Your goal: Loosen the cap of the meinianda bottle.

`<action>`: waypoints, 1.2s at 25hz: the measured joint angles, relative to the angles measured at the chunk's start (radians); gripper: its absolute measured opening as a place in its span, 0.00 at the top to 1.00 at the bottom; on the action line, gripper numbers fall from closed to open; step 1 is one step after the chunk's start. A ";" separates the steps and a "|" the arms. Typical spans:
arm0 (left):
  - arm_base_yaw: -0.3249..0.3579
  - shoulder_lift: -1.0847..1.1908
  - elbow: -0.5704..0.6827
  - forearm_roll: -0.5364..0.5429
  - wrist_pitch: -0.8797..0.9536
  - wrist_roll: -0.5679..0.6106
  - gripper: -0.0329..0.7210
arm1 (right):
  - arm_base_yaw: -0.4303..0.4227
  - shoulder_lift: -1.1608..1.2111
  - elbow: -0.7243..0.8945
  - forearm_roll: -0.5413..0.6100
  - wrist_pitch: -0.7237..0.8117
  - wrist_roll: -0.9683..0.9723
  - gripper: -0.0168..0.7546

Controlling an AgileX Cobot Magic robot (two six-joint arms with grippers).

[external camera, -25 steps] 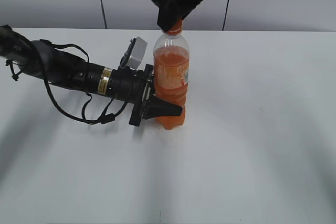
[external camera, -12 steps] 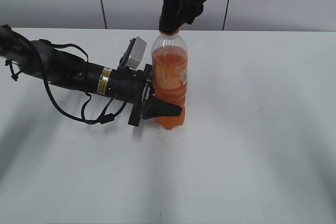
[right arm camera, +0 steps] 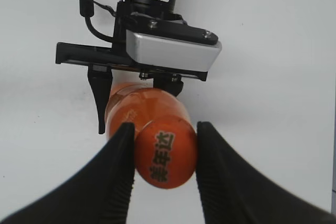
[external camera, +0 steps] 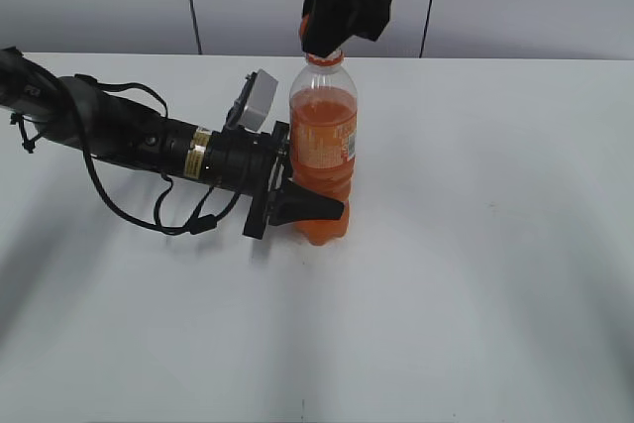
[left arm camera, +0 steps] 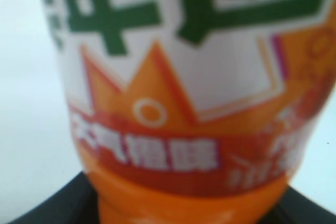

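On white table, upright meinianda bottle [external camera: 323, 151], orange drink, orange cap [right arm camera: 165, 157]

Blurred bottle label [left arm camera: 178, 103] overfills the left wrist view, text perhaps unreadable.

A plain white table [external camera: 475, 274] bears the upright meinianda bottle [external camera: 323, 160], standing on it.

Glossy clear plastic bottle [external camera: 323, 146], matt table [external camera: 475, 274]
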 joint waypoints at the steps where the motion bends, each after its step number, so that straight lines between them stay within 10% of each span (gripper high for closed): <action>1: -0.001 0.000 0.000 0.000 0.000 0.000 0.43 | 0.000 -0.006 0.000 0.001 0.000 0.000 0.63; 18: -0.001 0.000 0.000 0.000 0.001 0.000 0.43 | -0.045 -0.082 0.000 -0.045 0.000 0.413 0.63; 30: -0.001 0.000 0.000 0.000 0.001 0.000 0.43 | -0.359 -0.083 0.209 -0.030 -0.053 0.772 0.63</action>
